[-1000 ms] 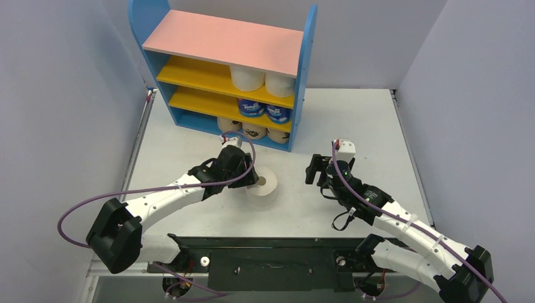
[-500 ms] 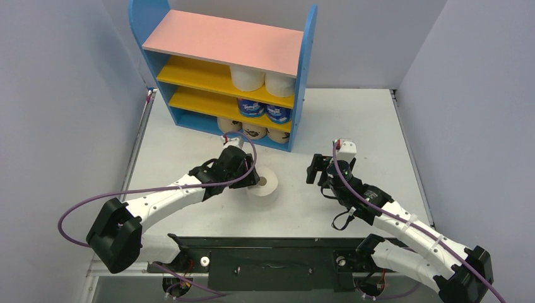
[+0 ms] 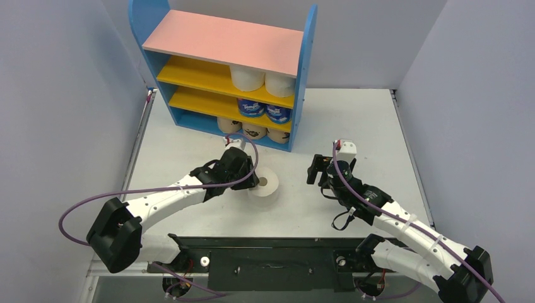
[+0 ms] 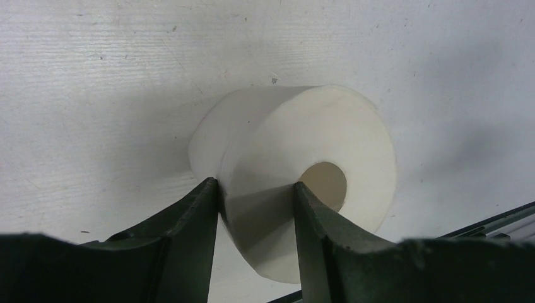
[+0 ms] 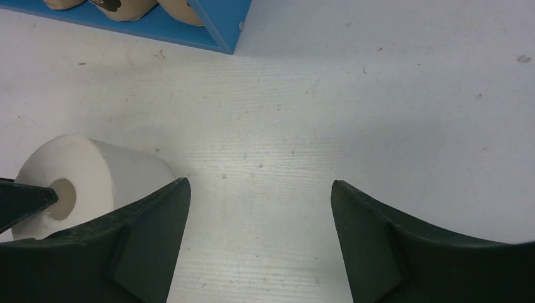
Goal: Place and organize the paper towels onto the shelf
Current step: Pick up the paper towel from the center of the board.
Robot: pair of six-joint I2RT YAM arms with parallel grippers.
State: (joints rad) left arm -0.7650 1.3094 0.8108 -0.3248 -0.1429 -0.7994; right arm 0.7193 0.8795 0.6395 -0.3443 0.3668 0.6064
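Note:
A plain white paper towel roll (image 3: 267,184) (image 4: 315,132) (image 5: 94,170) stands on its end on the table in front of the shelf (image 3: 221,41). My left gripper (image 3: 255,182) (image 4: 255,186) is shut on its wall, one finger against the outside and the other at the edge of the hollow core. To the right, my right gripper (image 3: 317,169) (image 5: 258,183) stands open over bare table with nothing between its fingers. The shelf holds two white rolls (image 3: 247,77) on the upper yellow board, two blue-wrapped rolls (image 3: 251,107) below, and three tan printed rolls (image 3: 254,130) on the blue base.
The shelf's blue right side panel (image 3: 305,76) stands just behind the right gripper, and its base corner (image 5: 214,19) shows in the right wrist view. Grey walls close in the table on the left, back and right. A black rail (image 3: 265,252) runs along the near edge.
The left gripper's fingers have closed in onto the white roll's wall. The roll and both arms have hardly shifted.

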